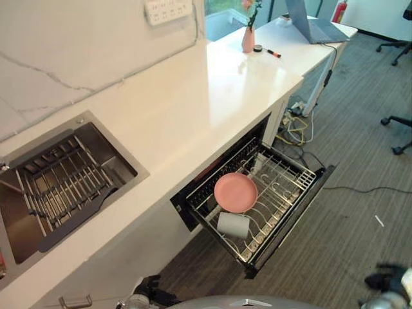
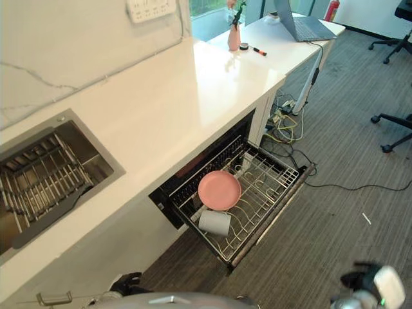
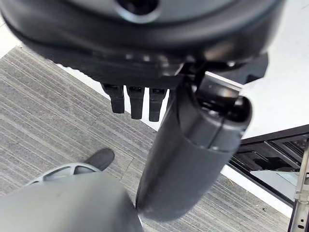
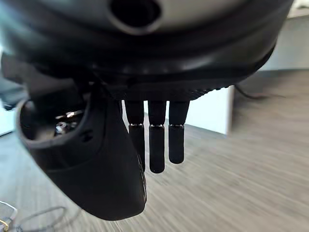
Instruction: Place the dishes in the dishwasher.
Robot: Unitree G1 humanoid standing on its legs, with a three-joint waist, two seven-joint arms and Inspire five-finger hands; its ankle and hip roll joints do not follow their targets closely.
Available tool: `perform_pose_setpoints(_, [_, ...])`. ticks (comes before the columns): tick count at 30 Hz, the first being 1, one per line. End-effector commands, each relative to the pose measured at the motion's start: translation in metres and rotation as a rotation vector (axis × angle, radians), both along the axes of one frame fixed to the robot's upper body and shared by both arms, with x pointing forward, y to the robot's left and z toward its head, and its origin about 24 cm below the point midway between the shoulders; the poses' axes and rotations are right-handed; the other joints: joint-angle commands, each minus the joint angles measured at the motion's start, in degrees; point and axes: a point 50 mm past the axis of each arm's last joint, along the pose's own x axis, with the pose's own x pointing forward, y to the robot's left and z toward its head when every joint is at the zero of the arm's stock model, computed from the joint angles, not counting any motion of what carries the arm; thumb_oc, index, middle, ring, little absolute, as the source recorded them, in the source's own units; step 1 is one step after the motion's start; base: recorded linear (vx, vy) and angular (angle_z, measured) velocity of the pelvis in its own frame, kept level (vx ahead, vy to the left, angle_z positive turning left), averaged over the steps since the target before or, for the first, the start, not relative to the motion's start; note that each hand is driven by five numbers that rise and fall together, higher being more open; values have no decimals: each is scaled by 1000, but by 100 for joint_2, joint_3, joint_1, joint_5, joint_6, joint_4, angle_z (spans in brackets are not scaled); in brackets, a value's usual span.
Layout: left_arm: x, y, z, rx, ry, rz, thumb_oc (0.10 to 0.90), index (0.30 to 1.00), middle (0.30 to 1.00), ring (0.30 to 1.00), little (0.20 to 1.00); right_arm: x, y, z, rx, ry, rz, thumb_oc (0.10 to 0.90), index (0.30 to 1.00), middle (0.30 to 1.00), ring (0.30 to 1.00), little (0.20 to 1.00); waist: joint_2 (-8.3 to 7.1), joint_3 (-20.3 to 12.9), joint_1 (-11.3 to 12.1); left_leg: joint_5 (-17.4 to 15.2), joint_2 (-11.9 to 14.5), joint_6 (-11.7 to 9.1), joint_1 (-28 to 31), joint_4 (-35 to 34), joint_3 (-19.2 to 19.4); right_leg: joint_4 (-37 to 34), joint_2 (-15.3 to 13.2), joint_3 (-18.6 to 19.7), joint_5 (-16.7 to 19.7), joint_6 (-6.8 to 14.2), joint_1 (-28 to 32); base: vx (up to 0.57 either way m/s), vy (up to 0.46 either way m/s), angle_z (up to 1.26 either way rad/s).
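Dishes sit in the pulled-out rack [image 1: 293,187]; both hands hang empty.
Eye views: pink plate [image 1: 235,192] mid-rack, white cup [image 1: 233,224] just beside it; loading looks done, so next is pushing the rack in. Wrist views: left hand [image 3: 135,99] and right hand [image 4: 157,140] hold fingers straight, relaxed. No legible writing.

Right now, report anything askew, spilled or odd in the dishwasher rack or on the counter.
Nothing is spilled or broken. In the pulled-out rack, the pink plate lies flat across the tines rather than standing between them, and the white cup lies on its side next to it. The counter looks tidy.
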Motion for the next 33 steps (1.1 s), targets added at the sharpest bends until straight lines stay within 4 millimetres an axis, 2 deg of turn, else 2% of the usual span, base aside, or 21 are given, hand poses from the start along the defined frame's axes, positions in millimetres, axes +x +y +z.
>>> perform_pose_setpoints(1, [-17,-22,-8,-64,73,41,800,900,900,900,900,63,11,25,-28,-258,147,400,300,300,300,300,-15,25,234,-801,-96,172,-50,50,-404,151,-220,-199,158,313,-130,-63,-2,22])
perform_pose_setpoints(4, [-13,-24,-8,-67,58,43,800,900,900,900,900,86,36,17,67,-282,232,400,300,300,300,300,30,88,401,-717,-151,154,-203,51,-612,131,-263,-448,179,295,-90,-69,-5,46])
perform_pose_setpoints(5, [-13,-24,-8,-66,57,45,800,900,900,900,900,87,36,17,68,-283,233,400,300,300,300,300,26,91,375,-712,-154,155,-210,52,-631,126,-263,-469,180,296,-81,-41,-3,56])
perform_pose_setpoints(6, [-12,-25,-8,-70,52,38,800,900,900,900,900,95,45,13,102,-270,277,400,300,300,300,300,42,104,450,-690,-175,150,-243,50,-708,110,-280,-561,186,290,-42,-53,-3,65])
perform_pose_setpoints(7, [-9,-28,-7,-78,39,19,800,900,900,900,900,117,62,12,157,-271,362,400,300,300,300,300,75,125,587,-661,-226,142,-303,50,-832,78,-306,-712,194,289,18,-65,-3,58])
perform_pose_setpoints(10, [-4,-30,-6,-77,17,-25,800,900,900,900,900,154,85,25,185,-332,499,400,300,300,300,300,134,145,847,-592,-296,122,-435,57,-1079,55,-340,-935,178,265,112,-47,-7,64])
perform_pose_setpoints(12, [3,-31,-4,-66,-5,-70,800,900,900,900,900,183,101,45,182,-423,588,400,300,300,300,300,170,160,1023,-532,-352,102,-561,62,-1265,50,-352,-1126,147,240,166,-42,2,68])
perform_pose_setpoints(15, [13,-30,0,-49,-44,-136,800,900,900,900,900,216,115,78,118,-526,731,400,300,300,300,300,187,204,1249,-460,-419,86,-718,75,-1455,70,-349,-1330,113,231,161,-22,-8,47])
perform_pose_setpoints(16, [14,-31,0,-49,-46,-135,800,900,900,900,900,217,115,79,117,-526,732,400,300,300,300,300,189,208,1238,-457,-420,85,-727,76,-1464,74,-349,-1339,109,230,157,-69,-14,66])
perform_pose_setpoints(17, [20,-26,3,-38,-72,-149,800,900,900,900,900,237,122,105,21,-564,864,400,300,300,300,300,169,254,1421,-382,-452,75,-878,84,-1581,116,-360,-1419,96,228,98,-83,-14,55])
perform_pose_setpoints(20, [29,-20,7,-26,-104,-175,800,900,900,900,900,261,132,143,-105,-598,1045,400,300,300,300,300,162,319,1724,-290,-483,60,-1092,87,-1759,178,-383,-1576,77,218,19,-79,-6,36])
perform_pose_setpoints(21, [31,-20,8,-29,-111,-187,800,900,900,900,900,265,132,152,-131,-611,1071,400,300,300,300,300,163,333,1759,-269,-494,56,-1144,87,-1792,189,-382,-1609,75,216,-8,-56,-9,46])
perform_pose_setpoints(23, [34,-18,10,-38,-124,-237,800,900,900,900,900,280,143,185,-216,-641,1202,400,300,300,300,300,169,403,1894,-209,-493,35,-1292,90,-1842,195,-384,-1667,94,221,-123,-52,11,53])
perform_pose_setpoints(24, [35,-19,10,-40,-126,-236,800,900,900,900,900,281,143,186,-219,-642,1204,400,300,300,300,300,178,408,1889,-206,-490,35,-1304,91,-1839,199,-384,-1663,95,218,-138,-111,44,35])
perform_pose_setpoints(25, [37,-16,11,-43,-132,-260,800,900,900,900,900,292,156,215,-316,-669,1314,400,300,300,300,300,188,502,1969,-141,-477,2,-1457,88,-1834,180,-380,-1586,132,231,-319,-126,41,11])
perform_pose_setpoints(28, [47,-15,15,-49,-169,-269,800,900,900,900,900,303,173,249,-477,-676,1437,400,300,300,300,300,170,633,2007,-55,-416,-44,-1668,79,-1725,140,-347,-1428,197,219,-603,-109,34,-21])
perform_pose_setpoints(29, [50,-16,17,-55,-184,-280,800,900,900,900,900,304,176,252,-506,-669,1455,400,300,300,300,300,155,657,2006,-47,-403,-45,-1688,74,-1713,133,-341,-1397,203,218,-639,-53,12,-33])
perform_pose_setpoints(30, [52,-15,18,-59,-194,-276,800,900,900,900,900,304,180,248,-506,-660,1470,480,420,420,420,420,139,682,2000,-44,-381,-44,-1701,70,-1674,125,-338,-1362,218,216,-670,-44,8,-24])
perform_pose_setpoints(31, [53,-14,19,-61,-196,-257,800,900,900,900,900,302,183,239,-474,-654,1466,540,509,509,509,509,107,697,1996,-51,-367,-38,-1701,68,-1640,120,-337,-1334,229,214,-692,-37,-2,-21])
perform_pose_setpoints(33, [57,-14,20,-66,-212,-236,800,900,900,900,900,297,187,214,-403,-600,1467,478,418,418,418,418,76,737,1962,-70,-348,-12,-1684,69,-1618,134,-350,-1316,246,220,-705,-17,1,-15])
